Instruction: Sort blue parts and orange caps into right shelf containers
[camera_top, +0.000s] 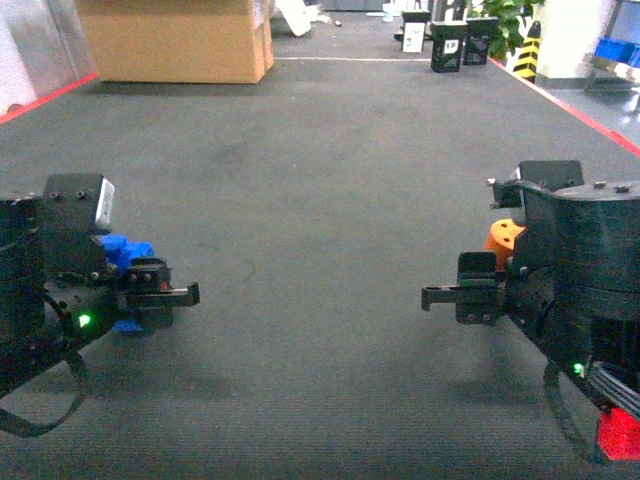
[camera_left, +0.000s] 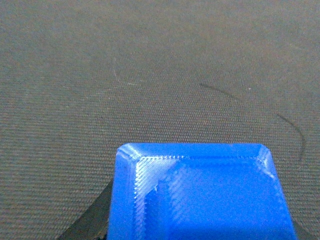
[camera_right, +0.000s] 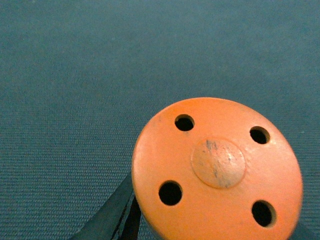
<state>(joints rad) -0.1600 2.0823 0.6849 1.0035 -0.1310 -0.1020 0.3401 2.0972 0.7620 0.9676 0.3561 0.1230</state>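
Note:
Both arms hang low over dark carpet in the head view. My left gripper (camera_top: 140, 292) is shut on a blue part (camera_top: 124, 252). In the left wrist view that blue part (camera_left: 200, 195) fills the lower frame, a blocky piece with bevelled corners, and one black finger (camera_left: 92, 222) shows beside it. My right gripper (camera_top: 468, 292) is shut on an orange cap (camera_top: 503, 240). Seen from the right wrist, the orange cap (camera_right: 217, 170) is a round disc with several holes and a raised centre. Bright blue containers (camera_top: 613, 50) on a shelf show small at the far right.
Grey carpet (camera_top: 320, 200) stretches ahead, edged by red floor lines on both sides. A large cardboard box (camera_top: 175, 40) stands at the back left. Black-and-white signs (camera_top: 446, 45) and a green plant (camera_top: 505, 22) are at the back right.

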